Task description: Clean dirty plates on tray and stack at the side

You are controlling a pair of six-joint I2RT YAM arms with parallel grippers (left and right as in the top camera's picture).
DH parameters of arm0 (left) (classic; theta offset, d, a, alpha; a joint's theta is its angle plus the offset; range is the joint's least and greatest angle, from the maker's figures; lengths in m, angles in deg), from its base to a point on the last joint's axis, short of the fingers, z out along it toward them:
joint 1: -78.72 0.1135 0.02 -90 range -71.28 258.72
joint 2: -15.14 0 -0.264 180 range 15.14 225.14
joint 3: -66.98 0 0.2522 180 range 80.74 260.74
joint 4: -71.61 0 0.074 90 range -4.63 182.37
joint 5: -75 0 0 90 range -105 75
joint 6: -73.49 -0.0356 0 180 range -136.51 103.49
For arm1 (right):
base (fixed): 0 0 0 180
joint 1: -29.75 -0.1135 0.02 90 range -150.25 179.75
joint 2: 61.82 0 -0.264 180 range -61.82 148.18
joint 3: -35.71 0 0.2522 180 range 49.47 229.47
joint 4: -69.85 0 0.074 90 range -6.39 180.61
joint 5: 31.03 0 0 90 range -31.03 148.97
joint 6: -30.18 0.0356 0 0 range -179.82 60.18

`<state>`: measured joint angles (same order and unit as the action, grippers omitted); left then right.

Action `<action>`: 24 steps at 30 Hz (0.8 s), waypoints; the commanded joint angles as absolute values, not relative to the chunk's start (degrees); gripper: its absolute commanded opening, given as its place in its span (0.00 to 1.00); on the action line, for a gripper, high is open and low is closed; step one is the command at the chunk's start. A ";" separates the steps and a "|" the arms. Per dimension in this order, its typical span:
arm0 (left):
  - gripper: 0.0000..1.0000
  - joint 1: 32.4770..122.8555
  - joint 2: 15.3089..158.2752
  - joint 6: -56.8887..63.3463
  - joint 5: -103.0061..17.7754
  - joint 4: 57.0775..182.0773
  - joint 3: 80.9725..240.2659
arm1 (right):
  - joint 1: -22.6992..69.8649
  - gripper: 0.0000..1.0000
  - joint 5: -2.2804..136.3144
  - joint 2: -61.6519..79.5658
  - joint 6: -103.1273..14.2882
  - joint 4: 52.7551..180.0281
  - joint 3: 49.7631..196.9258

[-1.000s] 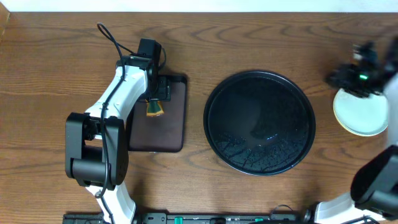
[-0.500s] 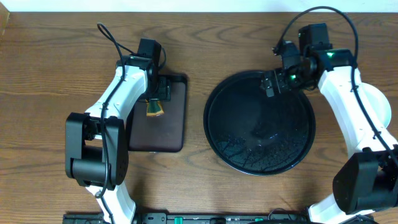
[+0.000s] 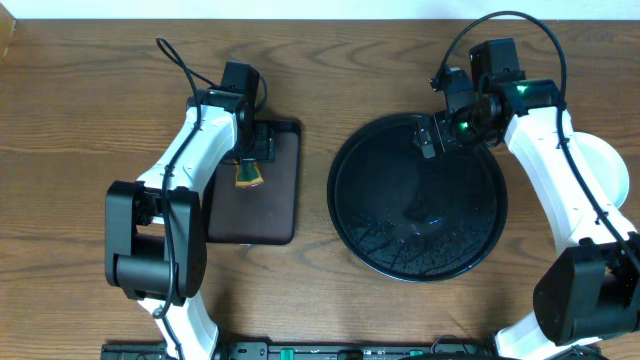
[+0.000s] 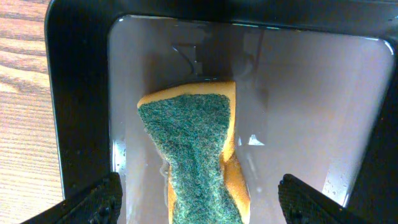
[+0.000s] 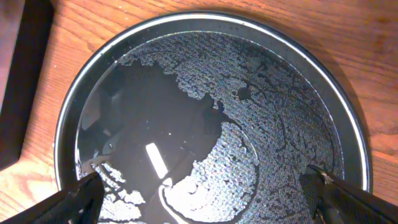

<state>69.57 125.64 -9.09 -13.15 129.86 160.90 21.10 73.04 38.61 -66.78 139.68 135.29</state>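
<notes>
The round black tray (image 3: 420, 200) lies wet and bare of plates; its beaded, glistening floor (image 5: 249, 106) fills the right wrist view. My right gripper (image 3: 440, 135) hovers open over the tray's far right rim, nothing between its fingers (image 5: 205, 196). The plates (image 3: 608, 170) show as a pale round shape on the table right of the tray, partly hidden under my right arm. My left gripper (image 3: 255, 140) stands open over the green-and-yellow sponge (image 4: 193, 143), its fingertips (image 4: 93, 199) wide apart on either side of it and clear of it.
The sponge (image 3: 249, 176) rests in a rectangular dark brown tray (image 3: 270, 210) left of the black tray. Bare wooden table (image 3: 80, 120) lies around both trays. A pale wall edge runs along the far side.
My right arm has swung left from above the plates at the table's right edge to over the tray's far rim, and its jaws have opened wider. The left arm has not moved.
</notes>
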 commanded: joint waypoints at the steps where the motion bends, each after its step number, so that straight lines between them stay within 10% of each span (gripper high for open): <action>1: 0.81 69.66 126.36 -9.42 -12.85 129.80 160.66 | 20.56 0.99 72.71 37.62 -67.61 139.75 136.12; 12: 0.81 69.66 126.36 -9.42 -12.85 129.82 160.66 | 20.53 0.99 72.71 33.08 -67.63 139.86 135.79; 24: 0.81 69.66 126.36 -9.42 -12.85 129.82 160.66 | 20.88 0.99 54.74 -5.65 -67.65 131.75 132.05</action>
